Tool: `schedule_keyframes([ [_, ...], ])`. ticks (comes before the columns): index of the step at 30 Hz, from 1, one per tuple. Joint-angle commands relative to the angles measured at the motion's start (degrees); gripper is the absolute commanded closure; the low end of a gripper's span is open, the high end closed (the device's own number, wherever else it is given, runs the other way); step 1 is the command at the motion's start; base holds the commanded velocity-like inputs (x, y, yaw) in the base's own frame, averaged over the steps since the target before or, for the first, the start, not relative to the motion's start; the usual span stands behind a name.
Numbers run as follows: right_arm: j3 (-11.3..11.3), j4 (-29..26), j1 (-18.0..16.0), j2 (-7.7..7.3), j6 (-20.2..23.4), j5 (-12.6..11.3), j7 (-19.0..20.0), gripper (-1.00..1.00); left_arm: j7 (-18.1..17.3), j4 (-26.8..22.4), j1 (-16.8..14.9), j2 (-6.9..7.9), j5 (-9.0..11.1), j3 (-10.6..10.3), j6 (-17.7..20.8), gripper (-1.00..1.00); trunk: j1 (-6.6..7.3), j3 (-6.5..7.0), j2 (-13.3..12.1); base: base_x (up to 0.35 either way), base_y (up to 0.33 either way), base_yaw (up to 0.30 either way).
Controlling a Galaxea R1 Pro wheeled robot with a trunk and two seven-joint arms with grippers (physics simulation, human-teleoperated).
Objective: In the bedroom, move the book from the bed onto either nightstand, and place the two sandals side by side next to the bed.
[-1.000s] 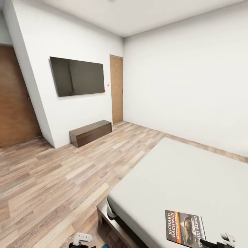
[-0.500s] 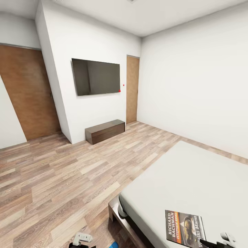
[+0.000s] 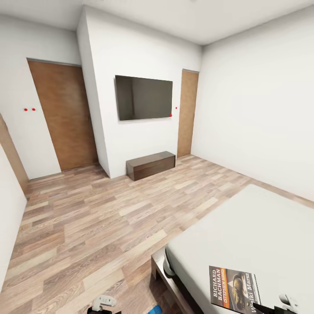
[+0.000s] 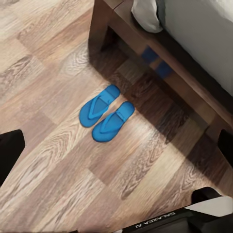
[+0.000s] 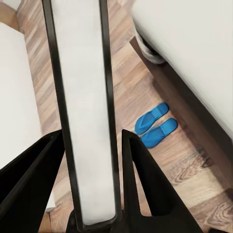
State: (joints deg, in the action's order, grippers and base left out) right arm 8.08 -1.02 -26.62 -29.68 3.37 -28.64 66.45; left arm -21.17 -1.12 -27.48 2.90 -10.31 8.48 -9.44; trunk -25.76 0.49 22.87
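Right gripper (image 5: 92, 141) closed on the book (image 3: 234, 288), held edge-on above the bed (image 3: 244, 226); left gripper (image 4: 116, 141) hangs open above the two sandals (image 4: 107, 113), paired on the plank floor (image 3: 87, 218) just beside the bed frame (image 4: 160, 53).

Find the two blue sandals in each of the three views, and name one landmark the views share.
Head view: a blue sliver of the two sandals at the bottom edge, beside the bed frame.
Left wrist view: both mid-picture, side by side on the floor by the frame.
Right wrist view: by the frame, sandals behind the book in the right gripper.
Shared landmark: the dark wooden bed frame.
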Motion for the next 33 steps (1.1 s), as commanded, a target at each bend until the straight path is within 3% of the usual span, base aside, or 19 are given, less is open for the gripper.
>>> schedule_keyframes([
  [1, 0.1, -0.03, -0.01, -0.02, 0.34, -0.63, 0.17, 1.0, -0.11, 0.07, -0.03, 0.01, -0.59, 0.48, -0.23, -1.0, -0.02, -0.02, 0.05, 0.0, 0.0, 0.29],
  [33, 0.1, -0.03, -0.01, -0.02, 0.35, -0.63, 0.2, 1.0, -0.1, 0.04, -0.03, 0.09, -0.54, 0.57, -0.31, -1.0, -0.02, -0.02, 0.05, 0.0, 0.0, 0.291],
])
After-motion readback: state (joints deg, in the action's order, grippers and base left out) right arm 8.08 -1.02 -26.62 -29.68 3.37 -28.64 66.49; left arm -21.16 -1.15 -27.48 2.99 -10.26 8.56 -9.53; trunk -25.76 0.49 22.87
